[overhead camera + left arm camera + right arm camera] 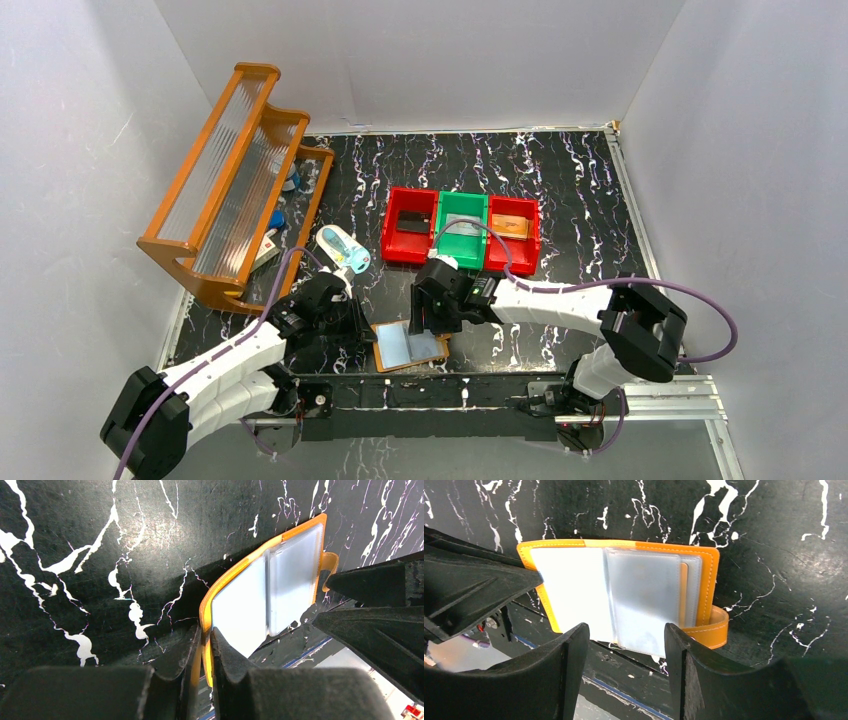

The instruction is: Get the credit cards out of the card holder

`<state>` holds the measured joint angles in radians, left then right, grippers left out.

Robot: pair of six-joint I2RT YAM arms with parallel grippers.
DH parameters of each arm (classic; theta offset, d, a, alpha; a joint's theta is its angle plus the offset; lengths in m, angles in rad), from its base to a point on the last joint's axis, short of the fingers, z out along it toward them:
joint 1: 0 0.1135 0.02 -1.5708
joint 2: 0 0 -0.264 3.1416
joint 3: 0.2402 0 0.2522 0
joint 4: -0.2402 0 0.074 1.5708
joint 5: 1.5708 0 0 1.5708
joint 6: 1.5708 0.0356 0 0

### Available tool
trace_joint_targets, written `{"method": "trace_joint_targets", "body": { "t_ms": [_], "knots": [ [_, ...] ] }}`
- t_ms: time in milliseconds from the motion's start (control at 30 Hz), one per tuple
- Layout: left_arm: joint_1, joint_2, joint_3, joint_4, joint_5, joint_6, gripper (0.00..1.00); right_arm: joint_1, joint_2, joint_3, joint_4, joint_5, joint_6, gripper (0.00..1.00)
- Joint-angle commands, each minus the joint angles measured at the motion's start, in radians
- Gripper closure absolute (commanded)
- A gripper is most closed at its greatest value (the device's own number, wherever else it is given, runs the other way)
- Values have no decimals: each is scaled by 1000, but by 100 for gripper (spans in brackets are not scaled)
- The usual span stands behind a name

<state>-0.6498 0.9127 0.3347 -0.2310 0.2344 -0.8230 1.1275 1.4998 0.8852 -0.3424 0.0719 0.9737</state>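
Observation:
The orange card holder (379, 352) lies open near the table's front edge, its clear pockets facing up. A pale blue-grey, shiny stack of plastic sleeves sits on the right-hand page, also visible from above (415, 345). My left gripper (206, 632) is shut on the holder's orange edge (204, 612), pinching it at the left side (365, 330). My right gripper (624, 632) hovers open just over the far edge of the holder (624, 543), fingers on either side of the card pocket without touching it. From above, the right gripper (430, 315) is over the holder's far right part.
A row of red and green bins (460, 230) stands behind the holder. A wooden rack (235, 185) sits at the back left, with a pale blue-and-white oval item (343, 248) beside it. The metal rail (450, 390) borders the near edge.

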Motion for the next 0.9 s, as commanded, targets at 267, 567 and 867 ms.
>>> {"method": "trace_joint_targets", "body": {
  "t_ms": [267,567,867],
  "knots": [
    [-2,-6,7,1,22,4,90,8,52,20,-39,1,-3,35],
    [-2,8,13,6,24,7,89,23,104,63,-40,-14,-31,37],
    [-2,9,10,8,26,7,89,59,139,175,-156,95,-42,44]
  ]
}}
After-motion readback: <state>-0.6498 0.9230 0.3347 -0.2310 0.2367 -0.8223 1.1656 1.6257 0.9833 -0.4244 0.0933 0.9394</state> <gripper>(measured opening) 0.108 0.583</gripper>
